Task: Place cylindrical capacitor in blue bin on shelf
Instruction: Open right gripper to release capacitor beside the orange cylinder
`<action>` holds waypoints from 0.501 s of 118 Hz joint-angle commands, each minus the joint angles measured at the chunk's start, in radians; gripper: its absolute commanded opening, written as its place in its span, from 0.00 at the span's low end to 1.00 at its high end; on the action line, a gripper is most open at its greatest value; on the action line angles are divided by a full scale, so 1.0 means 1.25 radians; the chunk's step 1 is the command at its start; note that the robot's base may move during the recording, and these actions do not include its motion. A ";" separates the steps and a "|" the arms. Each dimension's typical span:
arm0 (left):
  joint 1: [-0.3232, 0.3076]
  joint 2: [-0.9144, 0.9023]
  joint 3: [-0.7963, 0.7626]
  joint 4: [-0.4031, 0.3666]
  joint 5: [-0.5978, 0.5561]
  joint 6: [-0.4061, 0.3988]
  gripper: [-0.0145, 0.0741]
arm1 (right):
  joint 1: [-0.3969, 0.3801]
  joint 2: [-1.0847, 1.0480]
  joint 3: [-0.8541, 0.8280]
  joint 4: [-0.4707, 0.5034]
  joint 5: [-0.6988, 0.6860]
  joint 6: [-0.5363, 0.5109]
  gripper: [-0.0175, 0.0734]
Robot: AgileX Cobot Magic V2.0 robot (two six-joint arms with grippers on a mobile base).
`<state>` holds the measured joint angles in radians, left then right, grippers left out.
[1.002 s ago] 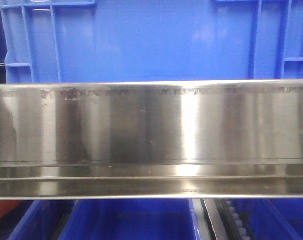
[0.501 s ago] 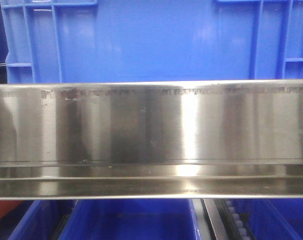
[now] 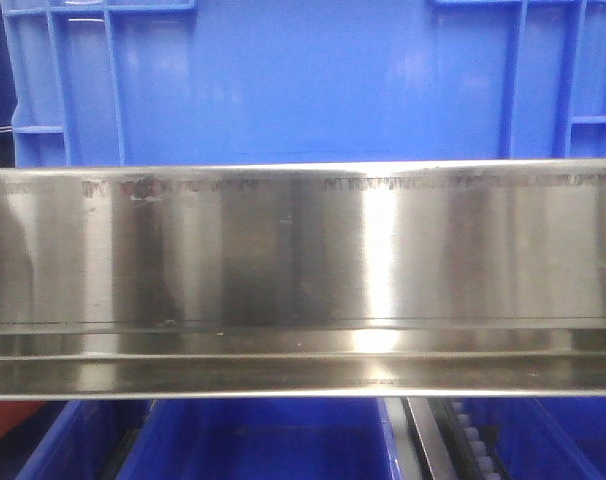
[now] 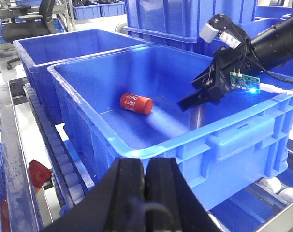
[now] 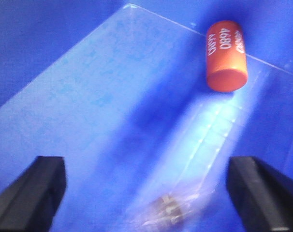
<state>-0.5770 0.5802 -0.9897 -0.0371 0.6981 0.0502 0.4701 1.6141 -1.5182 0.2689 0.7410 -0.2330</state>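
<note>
Since the capacitor (image 4: 136, 103) already lies on its side on the floor of the blue bin (image 4: 233, 133), toward the far-left part, the placing looks done. Right gripper (image 4: 203, 94) hangs over the bin's right side, fingers spread wide and empty; the right wrist view shows both fingertips (image 5: 28, 193) far apart with the capacitor (image 5: 226, 55) well beyond them, not touched. Left gripper (image 4: 145, 181) sits near, outside the bin's front wall, fingers pressed together, holding nothing. Front view shows only the steel shelf (image 3: 303, 270) rail with blue bins above and below. Judged left: pull the right arm out and clear.
</note>
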 commanded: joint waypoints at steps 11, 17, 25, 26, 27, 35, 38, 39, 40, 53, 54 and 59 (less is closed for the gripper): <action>0.001 -0.005 0.002 -0.008 -0.010 -0.007 0.04 | 0.001 -0.033 -0.005 0.015 0.002 0.003 0.82; 0.001 -0.005 0.002 -0.008 -0.010 -0.007 0.04 | 0.001 -0.051 -0.005 0.015 -0.009 0.003 0.82; 0.001 -0.005 0.002 -0.008 -0.010 -0.007 0.04 | 0.001 -0.084 -0.005 0.015 -0.022 0.003 0.80; 0.001 -0.005 0.002 -0.008 -0.010 -0.007 0.04 | 0.001 -0.084 -0.005 0.015 -0.024 0.003 0.80; 0.001 -0.005 0.002 -0.008 -0.010 -0.007 0.04 | 0.001 -0.092 -0.005 0.015 -0.026 0.003 0.80; 0.001 -0.005 0.002 -0.008 -0.010 -0.007 0.04 | -0.003 -0.130 -0.005 0.015 -0.040 0.003 0.71; 0.001 -0.005 0.002 -0.008 -0.010 -0.007 0.04 | -0.005 -0.143 -0.005 0.015 -0.044 0.003 0.67; 0.001 -0.005 0.002 -0.008 -0.010 -0.007 0.04 | -0.007 -0.148 -0.005 0.015 -0.044 0.003 0.66; 0.001 -0.005 0.002 -0.008 -0.010 -0.007 0.04 | -0.006 -0.157 -0.005 0.015 -0.044 0.003 0.65; 0.001 -0.005 0.002 -0.003 -0.010 -0.007 0.04 | -0.028 -0.228 -0.003 0.012 -0.044 0.003 0.38; 0.001 -0.005 0.002 -0.003 -0.010 -0.007 0.04 | -0.032 -0.233 -0.002 0.012 -0.044 0.003 0.35; 0.001 -0.005 0.002 -0.002 -0.010 -0.007 0.04 | -0.043 -0.262 0.006 0.011 -0.044 0.003 0.24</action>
<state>-0.5770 0.5802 -0.9897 -0.0371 0.6981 0.0502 0.4435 1.3610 -1.5182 0.2874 0.7097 -0.2280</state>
